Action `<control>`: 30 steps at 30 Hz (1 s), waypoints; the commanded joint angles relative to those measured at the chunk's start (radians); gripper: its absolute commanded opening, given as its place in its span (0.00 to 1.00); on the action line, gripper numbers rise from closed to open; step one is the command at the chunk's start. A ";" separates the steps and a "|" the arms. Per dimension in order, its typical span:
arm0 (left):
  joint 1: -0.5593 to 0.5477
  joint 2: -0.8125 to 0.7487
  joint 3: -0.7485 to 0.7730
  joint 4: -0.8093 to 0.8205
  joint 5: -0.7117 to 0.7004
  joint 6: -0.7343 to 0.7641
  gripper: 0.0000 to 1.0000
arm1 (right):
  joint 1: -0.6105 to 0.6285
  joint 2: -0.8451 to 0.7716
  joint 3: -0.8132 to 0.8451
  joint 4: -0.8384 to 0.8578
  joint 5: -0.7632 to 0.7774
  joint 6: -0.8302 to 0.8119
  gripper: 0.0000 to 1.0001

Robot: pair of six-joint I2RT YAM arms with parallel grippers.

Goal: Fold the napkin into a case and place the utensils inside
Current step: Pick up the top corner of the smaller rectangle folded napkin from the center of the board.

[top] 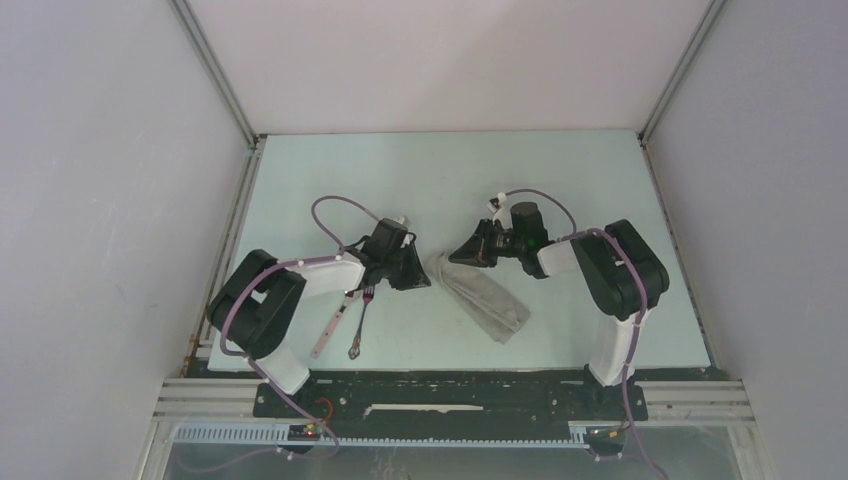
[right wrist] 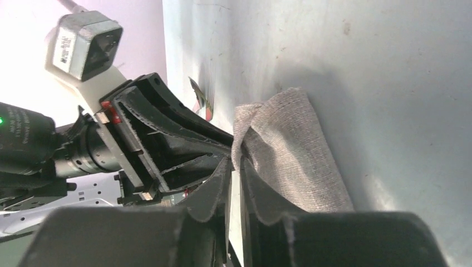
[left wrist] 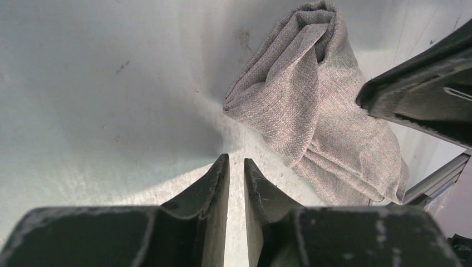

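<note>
Left end effector (left wrist: 236,159), empty, and right end effector (right wrist: 236,160), at the napkin's (top: 483,296) end, both nearly pressed together mid-counter (top: 560,180); pinch one layer only, lift slowly.

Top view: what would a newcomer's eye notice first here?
The grey napkin lies folded into a narrow strip at the middle of the table, and the left gripper and right gripper both point at its far end. The knife and fork lie beside the left arm, outside the cloth.
</note>
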 commanded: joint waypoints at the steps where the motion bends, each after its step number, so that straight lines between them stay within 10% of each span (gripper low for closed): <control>1: -0.002 0.004 0.019 0.011 -0.008 0.016 0.22 | 0.020 0.067 0.008 0.080 -0.023 0.024 0.14; 12: -0.003 0.124 0.126 0.000 -0.041 0.038 0.19 | 0.149 0.173 0.048 0.132 0.061 0.073 0.09; 30: -0.008 -0.128 0.038 -0.091 0.085 0.069 0.34 | 0.048 -0.162 0.059 -0.389 0.085 -0.250 0.33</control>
